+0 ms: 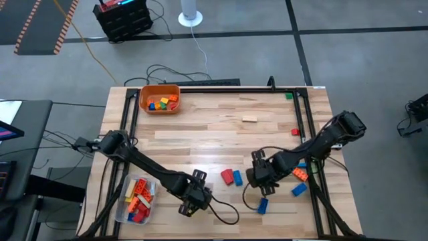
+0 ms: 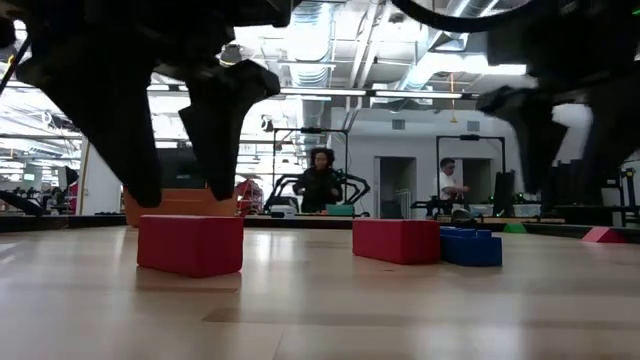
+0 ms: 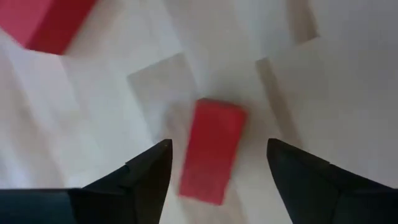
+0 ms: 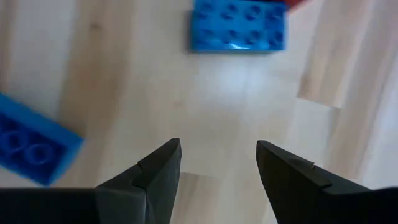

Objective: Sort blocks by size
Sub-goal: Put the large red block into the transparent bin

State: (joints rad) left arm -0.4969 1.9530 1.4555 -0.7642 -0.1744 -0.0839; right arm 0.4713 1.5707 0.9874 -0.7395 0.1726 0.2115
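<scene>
**Two open grippers, several loose blocks: risks at this point**

At the far left, the clear tub (image 1: 120, 207) is holding a heap of sorted blocks, and the orange bin (image 1: 159, 98) at the back edge is holding a smaller lot. No hazard is showing at either.

Moving right, the left gripper (image 3: 219, 146) is hanging near the front edge of the table (image 1: 200, 134) with its jaws spread wide. It is straddling a long red block (image 3: 211, 155) that is lying flat on the wood. Daylight is showing on both sides of the block, and the low view is placing the fingertips (image 2: 225, 185) just above its top face.

- The block is sitting slightly askew to the jaws, so a closure from here is likely to be twisting it rather than squaring it.
- A descent that is too shallow is risking a pinch on the top edge only, and the block may be squirting out.

Further right, a red block (image 1: 229, 177) and a blue block (image 1: 239, 178) are lying side by side, touching or nearly so. A grab at one is liable to be dragging the other along.

The right gripper (image 4: 217, 146) is moving just beside that pair, jaws wide, holding nothing, over bare wood. One blue block (image 4: 238, 25) is lying ahead of it and another (image 4: 31, 146) off to one side.

- The two arms are working near each other, so a reach by either toward the middle pair is risking contact.

At the right, more blocks are scattered near the table's frame rail (image 1: 314, 181), among them an orange one (image 1: 299, 175). There, a finger could be catching the rail.
</scene>
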